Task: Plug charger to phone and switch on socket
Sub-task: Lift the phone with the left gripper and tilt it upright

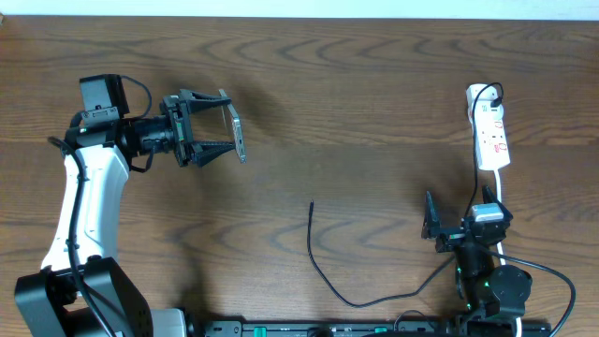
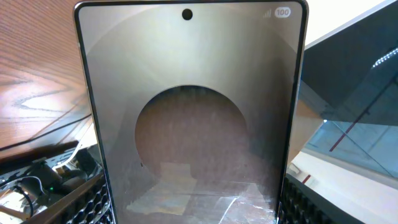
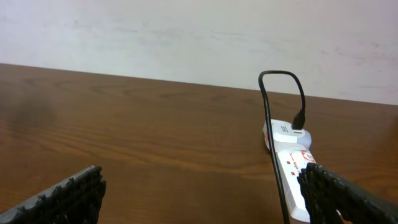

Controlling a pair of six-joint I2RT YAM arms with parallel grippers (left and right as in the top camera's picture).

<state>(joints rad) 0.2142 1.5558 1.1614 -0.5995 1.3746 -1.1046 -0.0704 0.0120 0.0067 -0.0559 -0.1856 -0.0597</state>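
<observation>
The flat, dark, glossy-faced rectangular phone (image 2: 193,124) (image 1: 240,131) sits between the black ribbed pads (image 2: 90,202) of the left pincer (image 1: 219,127), which is clamped on its two long edges. The punch-hole end points sideways across the pincer. The opposite end, where a port would be expected, lies outside the wrist view. From overhead the phone shows edge-on, just ahead of the pincer's body.

Step in hand, as judged: fetch the plug and bring it to the held phone.

1. Grasp the long thin black charger cable (image 1: 323,273) just behind its small plug tip (image 1: 312,204), so that little slack projects and the tip does not droop.
2. Hold the phone steady with its port end turned toward the approaching tip.
3. Align tip and port on one axis before pushing; an angled push risks skidding across the glossy face.

The cable lies loose on the brown wooden table (image 1: 374,75). Its tip is between the two pincers, on the left pincer's right and on the right pincer's left. The right pincer is spread wide and holds nothing.

The narrow white power strip with red marks (image 3: 292,180) (image 1: 490,131) lies ahead of the right pincer, toward its right finger, with a black plug seated in its far end. It is well apart from the left pincer. Switching comes after plugging.
</observation>
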